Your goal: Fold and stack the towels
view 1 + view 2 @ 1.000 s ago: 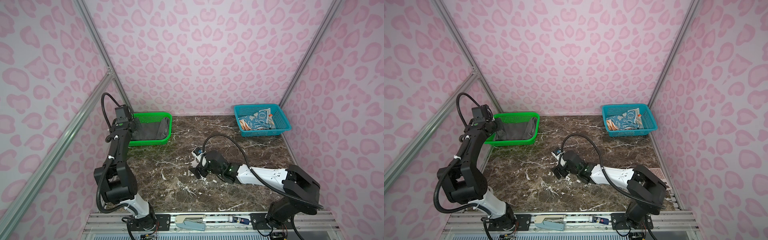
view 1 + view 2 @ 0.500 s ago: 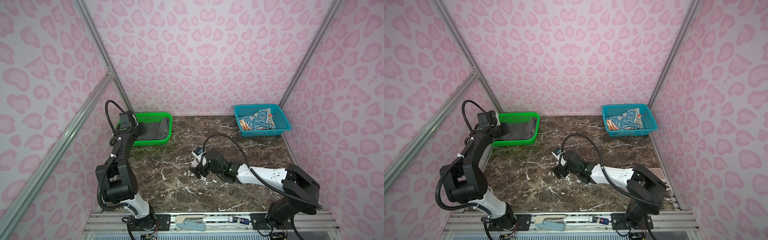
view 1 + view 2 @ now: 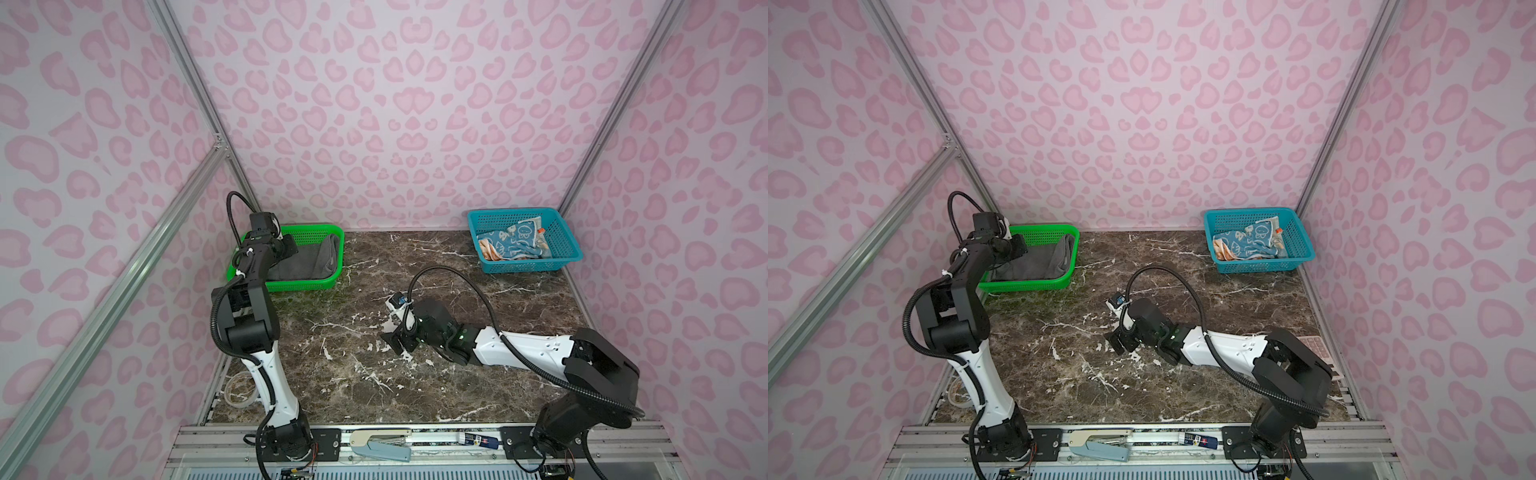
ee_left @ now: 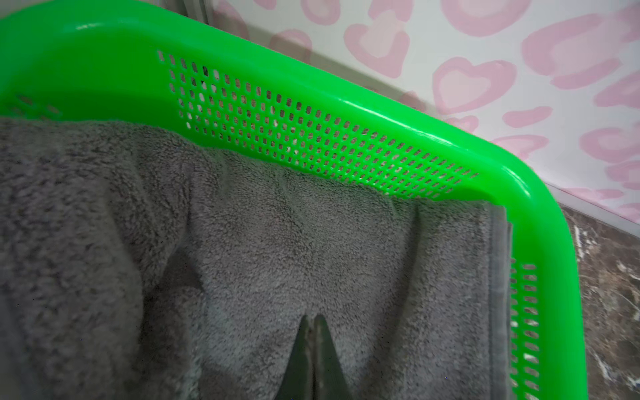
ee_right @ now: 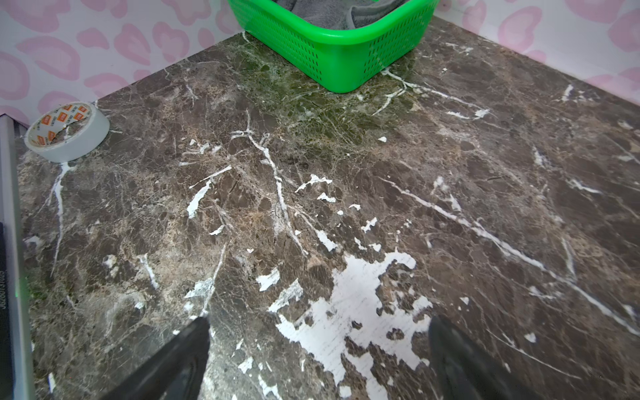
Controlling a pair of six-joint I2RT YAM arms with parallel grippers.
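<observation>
step: grey towel [image 3: 307, 264] looks folded in green basket [image 3: 316, 232], first towel likely done | left gripper [image 4: 313, 320] tips shut together over it, no visible pinch | right gripper [image 5: 320, 322] wide open, empty, low over table [image 3: 415, 395] | blue towel [image 3: 515, 243] + orange towel [image 3: 490, 254] crumpled in teal basket [image 3: 532, 266] | next: right needs a long far-corner reach and a single-layer pinch

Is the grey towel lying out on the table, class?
No, the grey towel lies inside the green basket at the back left corner.
</observation>
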